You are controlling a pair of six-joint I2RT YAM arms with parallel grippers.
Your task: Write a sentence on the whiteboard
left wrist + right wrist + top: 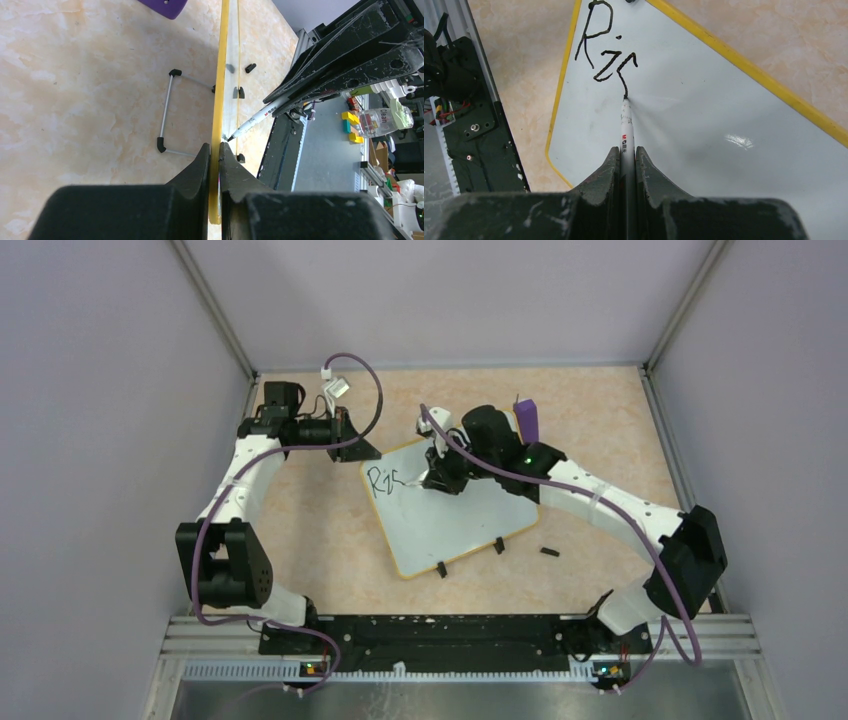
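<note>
Top view: I see the whiteboard point(455, 515), glossy and round-cornered, askew at mid-table. Left wrist: the left gripper point(214, 150) pinches its thin yellow rim. Right wrist: the right gripper point(626, 152) clamps a slim white marker point(625, 125), tip touching the sentence point(606, 45), a few black strokes.

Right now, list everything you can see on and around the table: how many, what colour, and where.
whiteboard: one, white with yellow rim, mid-table
writing: a few letters, black, board's far left corner
marker pen: one, white, tip on the board
clip feet: two, black, board's near edge
wire stand: one, grey with black ends, behind the board
purple block: one, beyond the board
small piece: one, black, on the table right of the board
table: one, tan
left gripper: black, shut on the whiteboard's rim
right gripper: black, shut on the marker pen
</note>
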